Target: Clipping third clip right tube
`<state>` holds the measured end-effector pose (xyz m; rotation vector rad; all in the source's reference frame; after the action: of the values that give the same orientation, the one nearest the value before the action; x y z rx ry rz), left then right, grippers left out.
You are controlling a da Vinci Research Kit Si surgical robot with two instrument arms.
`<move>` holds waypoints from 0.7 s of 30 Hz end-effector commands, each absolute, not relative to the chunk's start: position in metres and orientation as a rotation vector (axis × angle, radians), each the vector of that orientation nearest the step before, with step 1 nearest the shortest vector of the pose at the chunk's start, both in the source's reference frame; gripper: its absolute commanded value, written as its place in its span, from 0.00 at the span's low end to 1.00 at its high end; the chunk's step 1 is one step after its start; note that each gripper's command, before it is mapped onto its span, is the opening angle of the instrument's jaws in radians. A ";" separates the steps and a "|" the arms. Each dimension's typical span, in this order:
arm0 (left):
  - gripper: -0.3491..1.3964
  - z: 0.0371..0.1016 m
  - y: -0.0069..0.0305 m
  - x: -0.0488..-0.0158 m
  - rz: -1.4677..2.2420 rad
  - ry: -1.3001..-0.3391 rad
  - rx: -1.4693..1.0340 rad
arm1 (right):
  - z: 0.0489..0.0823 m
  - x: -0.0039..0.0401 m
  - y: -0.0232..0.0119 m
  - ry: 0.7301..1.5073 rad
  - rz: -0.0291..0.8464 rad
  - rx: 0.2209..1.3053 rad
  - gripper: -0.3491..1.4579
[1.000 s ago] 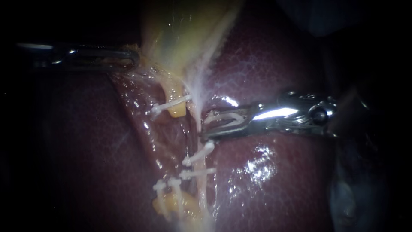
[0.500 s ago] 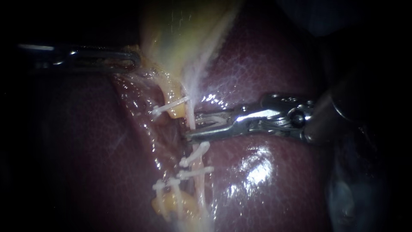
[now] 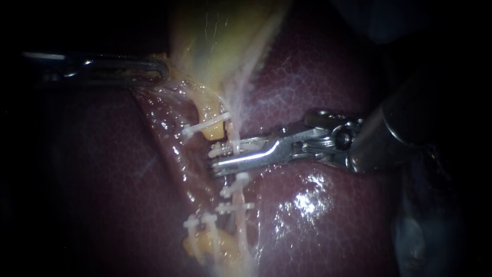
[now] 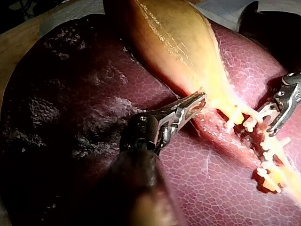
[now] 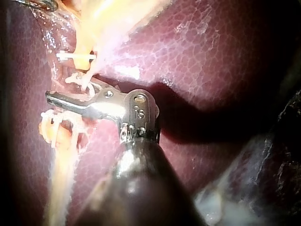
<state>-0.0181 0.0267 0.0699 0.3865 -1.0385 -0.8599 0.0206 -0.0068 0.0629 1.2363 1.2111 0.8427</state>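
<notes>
- One liver [image 3: 318, 215] underlies the whole field; no work is due on it.
- Above it lies the gallbladder [image 3: 220, 41]; the left instrument [image 3: 156, 69] has its jaws clamped on the gallbladder's edge, judged to be holding it taut.
- Across the liver reaches the right instrument [image 3: 215, 159]; its jaws stand slightly apart, straddling the right tube [image 3: 233, 131], which runs between them.
- Lower on that tube, two seated clips [image 3: 237, 183] lie across it; that part is judged done.
- Smallest, the third clip [image 3: 218, 150] shows white between the jaws, not seen latched; closing and release are judged outstanding.
</notes>
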 end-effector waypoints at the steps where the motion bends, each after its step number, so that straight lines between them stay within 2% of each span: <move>1: 0.00 0.0699 0.0267 -0.0181 -0.860 -1.038 0.387 | 0.0624 0.0207 -0.0065 1.216 0.842 1.241 0.45; 6: 0.00 0.0700 0.0267 -0.0181 -0.860 -1.038 0.386 | 0.0602 0.0206 -0.0056 1.242 0.853 1.260 0.45; 12: 0.00 0.0699 0.0267 -0.0182 -0.860 -1.038 0.386 | 0.0600 0.0202 -0.0051 1.244 0.856 1.265 0.40; 14: 0.00 0.0699 0.0267 -0.0182 -0.860 -1.038 0.386 | 0.0600 0.0201 -0.0051 1.241 0.859 1.270 0.36; 18: 0.00 0.0699 0.0267 -0.0182 -0.860 -1.038 0.386 | 0.0601 0.0198 -0.0051 1.241 0.858 1.271 0.18; 21: 0.00 0.0699 0.0267 -0.0182 -0.860 -1.038 0.386 | 0.0601 0.0198 -0.0050 1.241 0.858 1.271 0.11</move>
<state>-0.0182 0.0267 0.0699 0.3865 -1.0388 -0.8597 0.0198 -0.0050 0.0601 1.2707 1.2407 0.8586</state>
